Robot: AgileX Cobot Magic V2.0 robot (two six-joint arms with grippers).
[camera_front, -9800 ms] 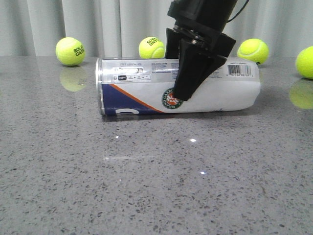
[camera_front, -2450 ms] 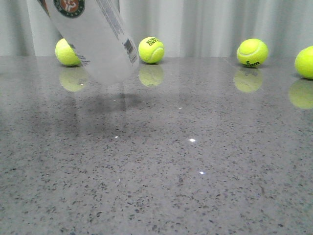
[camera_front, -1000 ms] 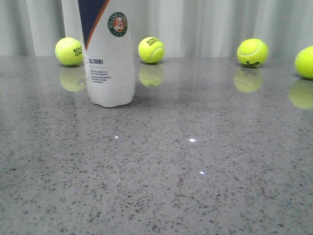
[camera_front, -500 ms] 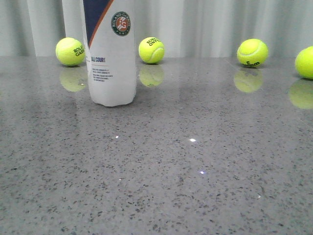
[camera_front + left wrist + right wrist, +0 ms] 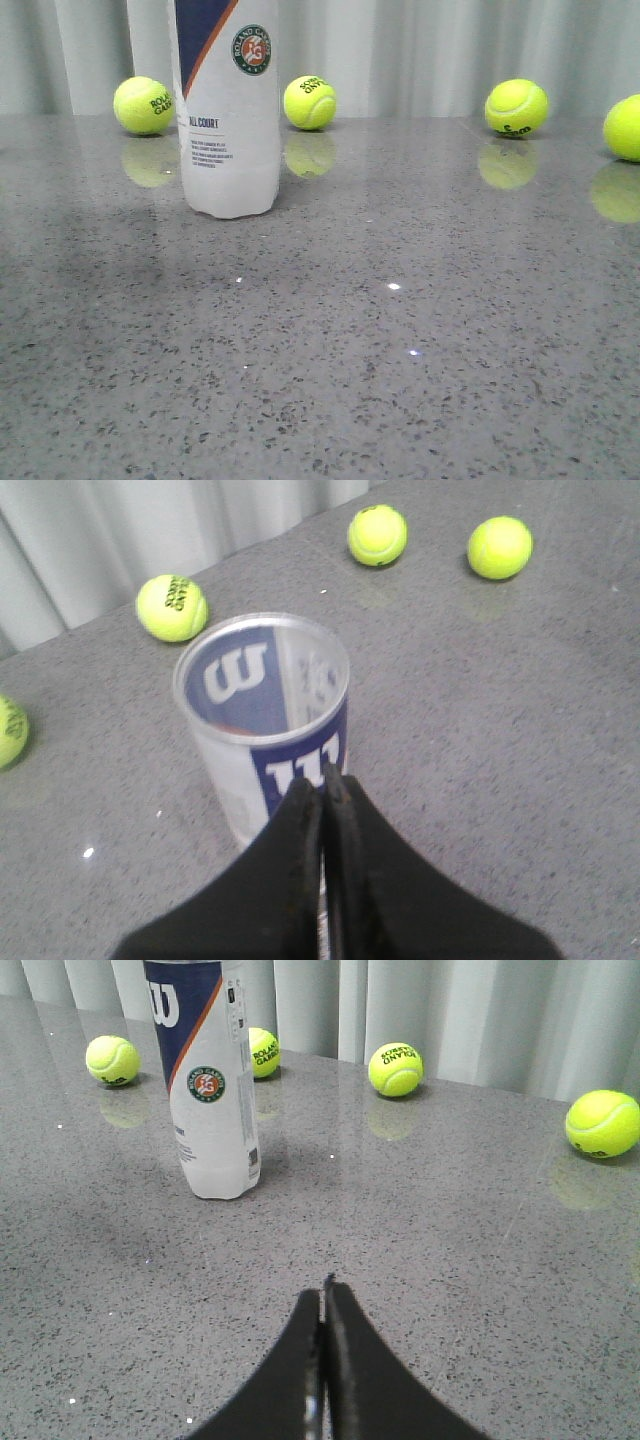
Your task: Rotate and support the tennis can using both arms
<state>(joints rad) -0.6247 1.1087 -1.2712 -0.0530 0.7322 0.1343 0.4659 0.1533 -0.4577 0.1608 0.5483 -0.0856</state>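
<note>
Front view: tennis can (image 5: 228, 110) upright on speckled grey countertop (image 5: 400, 340); pleated curtain (image 5: 420, 50) behind.

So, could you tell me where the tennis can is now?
The tennis can stands upright on the table's left side in the front view, between two tennis balls.

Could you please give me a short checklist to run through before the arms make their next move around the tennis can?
1. Tennis can upright, base on the table: ok.
2. Can open at the top and looks empty in the left wrist view: ok.
3. Left gripper shut, close beside the can near its rim; contact: cannot tell.
4. Right gripper shut, well clear of the can: ok.
5. Nearest tennis ball apart from the can: ok.
</note>
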